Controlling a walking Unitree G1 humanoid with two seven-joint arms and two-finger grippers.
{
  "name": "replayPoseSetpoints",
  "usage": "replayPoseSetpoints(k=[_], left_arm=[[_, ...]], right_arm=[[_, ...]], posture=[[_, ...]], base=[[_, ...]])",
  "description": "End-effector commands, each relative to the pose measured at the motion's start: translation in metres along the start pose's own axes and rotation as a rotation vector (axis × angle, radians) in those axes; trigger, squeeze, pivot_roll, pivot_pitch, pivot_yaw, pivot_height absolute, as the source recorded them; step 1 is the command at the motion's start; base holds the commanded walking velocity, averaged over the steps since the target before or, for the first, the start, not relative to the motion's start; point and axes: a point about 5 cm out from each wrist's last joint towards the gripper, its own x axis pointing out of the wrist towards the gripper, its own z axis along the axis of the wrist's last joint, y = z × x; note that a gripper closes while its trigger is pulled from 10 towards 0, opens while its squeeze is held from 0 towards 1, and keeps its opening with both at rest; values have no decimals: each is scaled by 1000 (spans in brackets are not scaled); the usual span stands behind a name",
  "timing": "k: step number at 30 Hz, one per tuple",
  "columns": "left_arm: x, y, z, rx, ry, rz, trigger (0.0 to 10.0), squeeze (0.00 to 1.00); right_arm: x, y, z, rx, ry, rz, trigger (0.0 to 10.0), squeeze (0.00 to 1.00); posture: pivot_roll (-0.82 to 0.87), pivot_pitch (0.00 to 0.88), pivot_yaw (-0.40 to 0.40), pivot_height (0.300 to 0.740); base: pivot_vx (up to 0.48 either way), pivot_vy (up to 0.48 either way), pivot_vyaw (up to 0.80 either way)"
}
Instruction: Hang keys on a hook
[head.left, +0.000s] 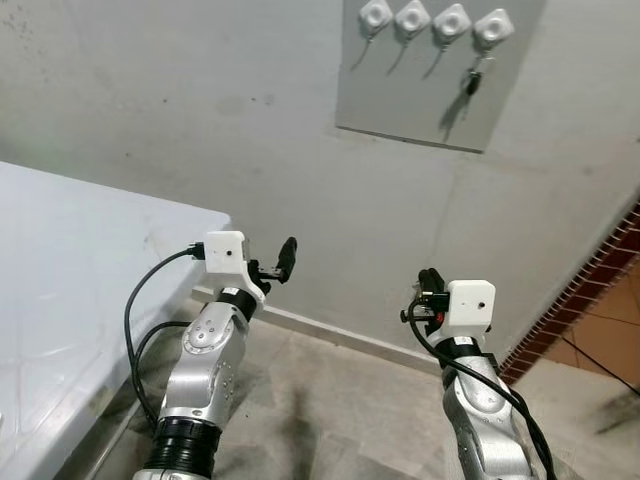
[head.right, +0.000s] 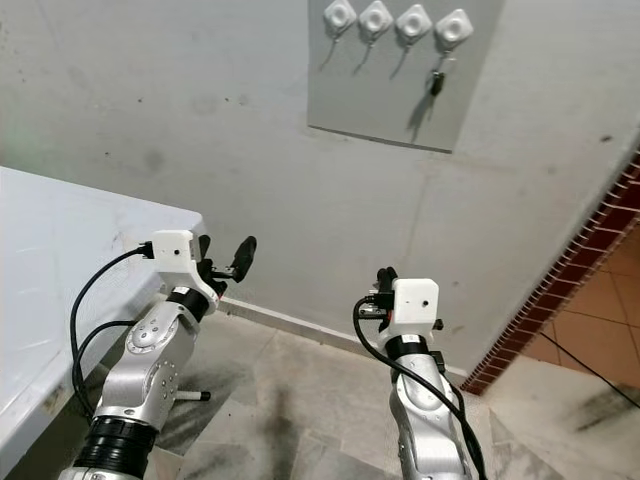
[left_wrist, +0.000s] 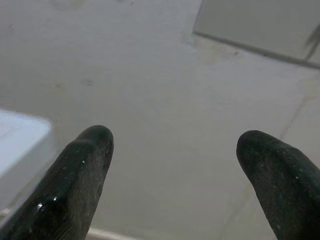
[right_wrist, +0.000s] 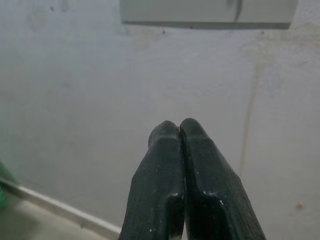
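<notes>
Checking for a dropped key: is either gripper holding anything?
Nothing held: left gripper open, right gripper shut empty; keys hang on a hook.

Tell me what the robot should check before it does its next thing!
1. Keys on a hook: ok, they hang from the rightmost hook.
2. Other three hooks bare: ok.
3. Left gripper open and holding nothing: ok.
4. Right gripper shut with nothing between its fingers: ok.
5. Both grippers low, apart from the hook board: ok.
6. Keys seated firmly on the hook: cannot tell.
</notes>
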Motion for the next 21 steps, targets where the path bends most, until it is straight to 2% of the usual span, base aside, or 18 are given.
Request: replayPoseSetpoints(k=[1,21], left_arm=[[3,-13,0,-7,2,-46,10000,0],[1,-14,-2,-6,8,-45,10000,0]], right_arm=[[-1,-11,0,-17,1,-32,10000,0],[-2,-8,-2,-16,4,-18,10000,0]], posture=[[78,0,4,740],[82,0,-3,740]], base=[[472,0,0],[472,0,0]])
